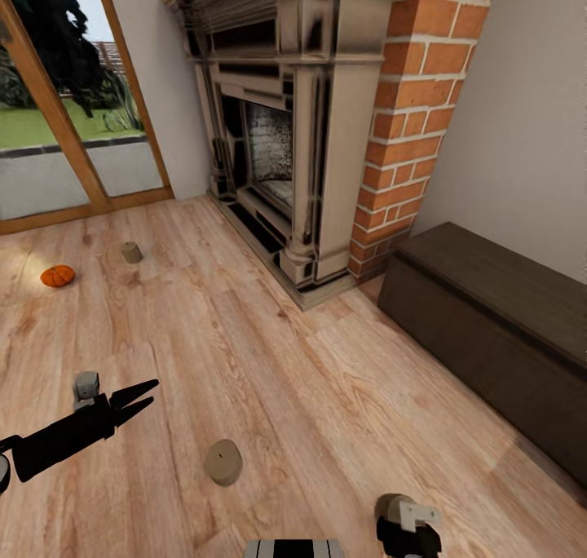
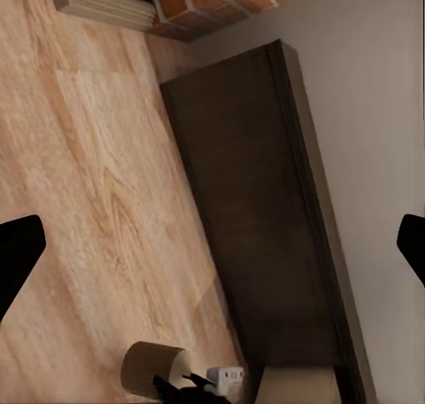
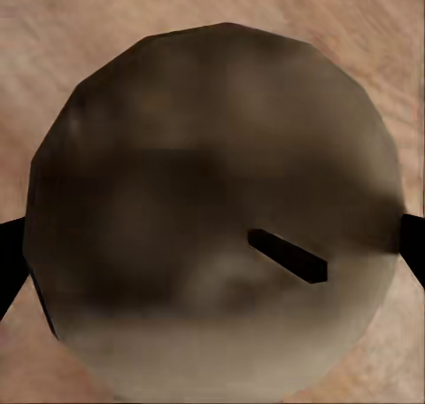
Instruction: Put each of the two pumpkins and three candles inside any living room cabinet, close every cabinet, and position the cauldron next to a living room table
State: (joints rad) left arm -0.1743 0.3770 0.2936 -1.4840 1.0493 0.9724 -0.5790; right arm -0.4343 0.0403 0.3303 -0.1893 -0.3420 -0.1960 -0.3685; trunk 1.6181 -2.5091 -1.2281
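1. The right gripper hangs close over a candle, black fingertips flanking it; whether they grip it cannot be told.
2. The left gripper hovers empty, jaws spread.
3. A pumpkin lies by the window; the cabinet stands shut.
4. No writing shows.

I see fireplace surround, stone-coloured, sooty | brick column just beside it, against the grey wall | wood-framed glass door showing lawn | pale plank floor throughout.
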